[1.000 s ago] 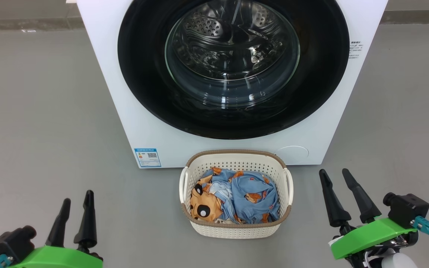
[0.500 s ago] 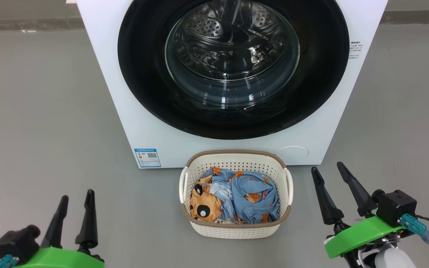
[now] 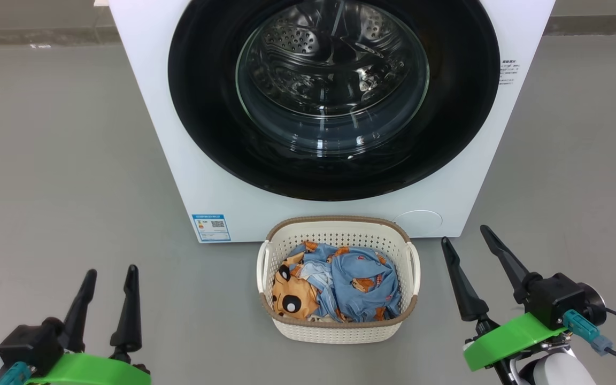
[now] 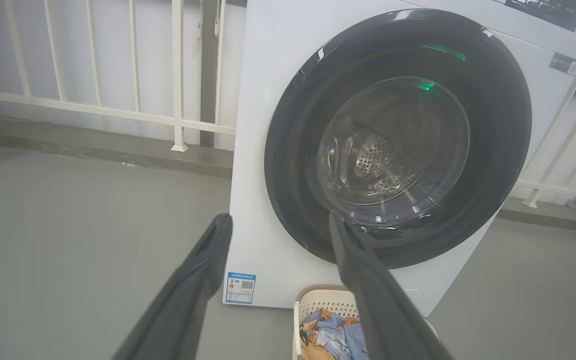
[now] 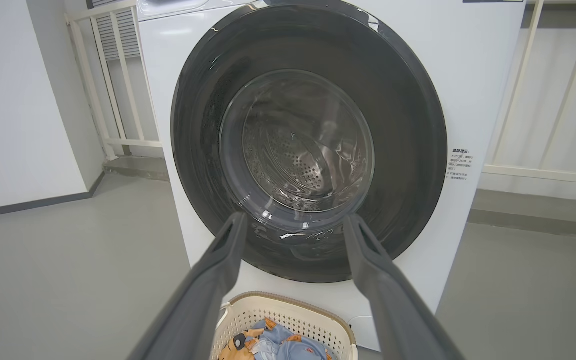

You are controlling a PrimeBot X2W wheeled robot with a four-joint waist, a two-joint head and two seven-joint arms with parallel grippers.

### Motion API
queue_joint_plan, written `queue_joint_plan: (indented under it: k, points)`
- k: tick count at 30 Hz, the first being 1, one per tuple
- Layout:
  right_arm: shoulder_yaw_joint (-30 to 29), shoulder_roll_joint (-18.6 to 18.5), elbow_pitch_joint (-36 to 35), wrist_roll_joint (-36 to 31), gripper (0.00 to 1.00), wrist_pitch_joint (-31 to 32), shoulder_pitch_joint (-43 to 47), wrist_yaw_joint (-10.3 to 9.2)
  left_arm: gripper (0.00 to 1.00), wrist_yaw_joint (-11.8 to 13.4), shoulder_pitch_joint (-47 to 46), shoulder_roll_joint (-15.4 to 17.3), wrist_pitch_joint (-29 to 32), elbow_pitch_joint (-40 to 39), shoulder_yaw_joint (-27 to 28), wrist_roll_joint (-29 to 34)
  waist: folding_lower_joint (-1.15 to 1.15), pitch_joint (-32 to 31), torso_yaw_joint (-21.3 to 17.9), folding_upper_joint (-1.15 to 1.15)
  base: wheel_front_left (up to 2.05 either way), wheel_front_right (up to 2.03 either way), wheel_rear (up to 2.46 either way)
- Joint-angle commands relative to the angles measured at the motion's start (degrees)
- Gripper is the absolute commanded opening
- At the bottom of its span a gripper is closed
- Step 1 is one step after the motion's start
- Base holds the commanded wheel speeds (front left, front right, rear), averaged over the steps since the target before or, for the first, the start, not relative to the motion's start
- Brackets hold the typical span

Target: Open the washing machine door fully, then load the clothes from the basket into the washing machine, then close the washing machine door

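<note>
Black door (image 3: 332, 96) seems shut on the washer (image 3: 222, 203); basket (image 3: 338, 327) of clothes (image 3: 351, 283) just nearer. Left gripper (image 3: 112, 270) and right gripper (image 3: 463, 233) flank it, spread wide, empty.

The left gripper (image 3: 111, 270), two long dark tapered fingers on a bright green plastic wrist mount (image 3: 89, 371), sits low at the left of the head view, fingers pointing up and spread apart. The right gripper (image 3: 463, 233), low at the right on its own green mount (image 3: 506, 337), has its fingers parted about as wide and leaning leftward. A black camera block (image 3: 554, 299) with a teal plug (image 3: 580, 325) rides that wrist, above a pale rounded forearm (image 3: 554, 372).
</note>
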Motion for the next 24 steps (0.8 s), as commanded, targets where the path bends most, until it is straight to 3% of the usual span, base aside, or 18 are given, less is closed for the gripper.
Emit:
queue_joint_plan:
  k: [1, 24]
  points:
    - [1.3, 0.0, -1.7, -0.8, 1.00, -0.7, -2.8, 0.09, 1.00, -0.1, -2.7, 1.5, -0.6, -1.8, 1.8, 0.7, 0.00, 0.0, 0.0, 0.00, 0.00, 0.00, 0.00]
    - [1.2, 0.2, -1.5, -0.1, 1.00, -0.7, -2.6, 0.09, 1.00, -0.1, -2.7, 1.4, -0.6, -2.0, 2.5, 1.1, 0.00, 0.0, -0.2, 0.00, 0.00, 0.00, 0.00]
